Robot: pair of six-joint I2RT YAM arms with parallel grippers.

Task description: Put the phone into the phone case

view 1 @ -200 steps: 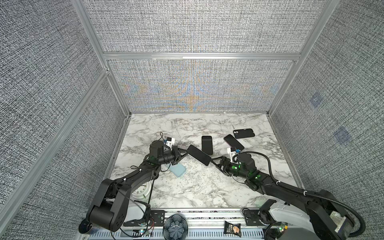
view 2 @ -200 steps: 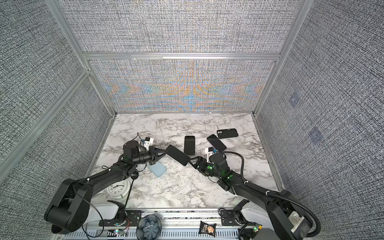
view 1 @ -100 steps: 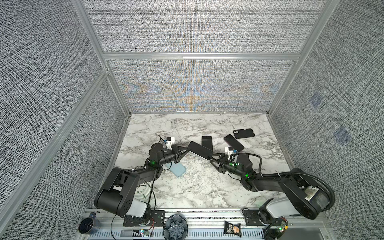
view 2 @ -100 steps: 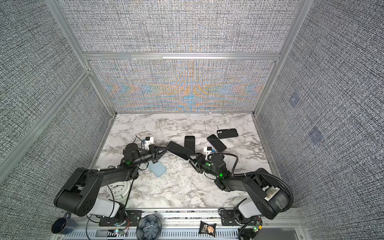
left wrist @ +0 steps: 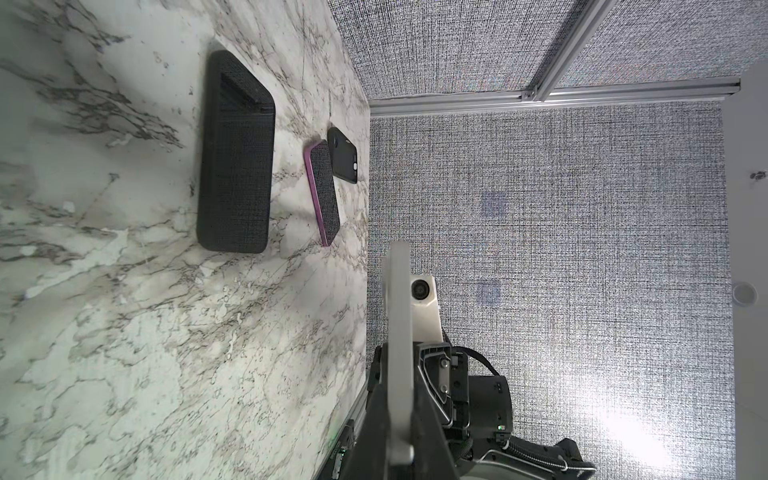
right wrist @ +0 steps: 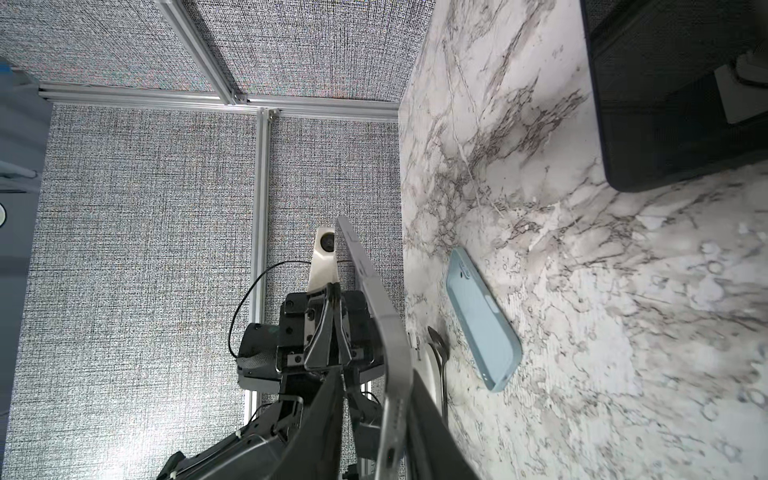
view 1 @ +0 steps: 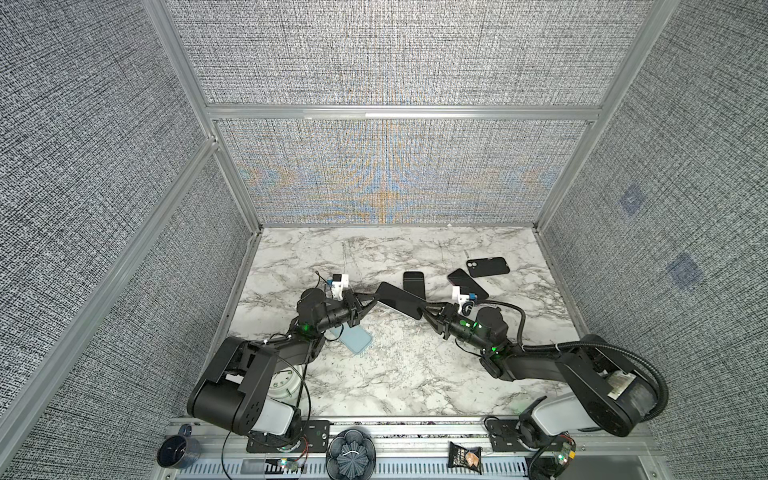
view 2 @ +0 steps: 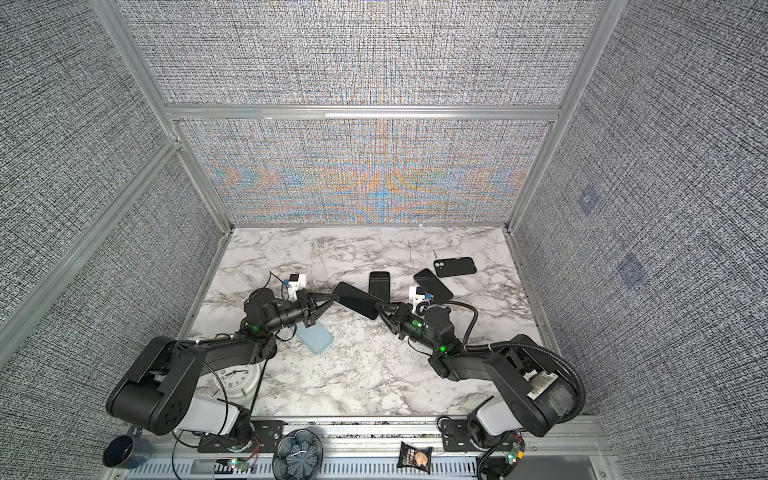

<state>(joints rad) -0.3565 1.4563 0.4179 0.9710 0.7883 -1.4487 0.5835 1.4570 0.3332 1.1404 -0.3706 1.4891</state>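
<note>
Both arms reach low and forward and meet over the middle of the counter (view 1: pixel 395 374), forearms nearly level and wrists rolled onto their sides. The left gripper (view 1: pixel 371 297) is clamped on one short end of the phone (view 1: pixel 401 300), which hangs clear of the counter and bridges the two grippers. The right gripper (view 1: pixel 428 312) straddles the opposite end with its jaws partly apart.

There are five handset-shaped pieces: three phones and two cases.
- The held phone.
- A black phone (view 1: pixel 414 282) lying flat just beyond the right gripper.
- A purple-rimmed phone (view 1: pixel 469 279) beside that gripper's wrist.
- A black case (view 1: pixel 487 266) farther out beyond the right gripper.
- A light blue case (view 1: pixel 356 338) flat on the counter, just below the left gripper on its arm's side.

The right wrist view alone shows one finger lying along the phone's edge and a gap at the other. It also shows the light blue case (right wrist: pixel 484 324) close up. The left wrist view alone makes the purple rim (left wrist: pixel 311 187) plain. Only the top views show a clock (view 1: pixel 284 382) under the left arm.
</note>
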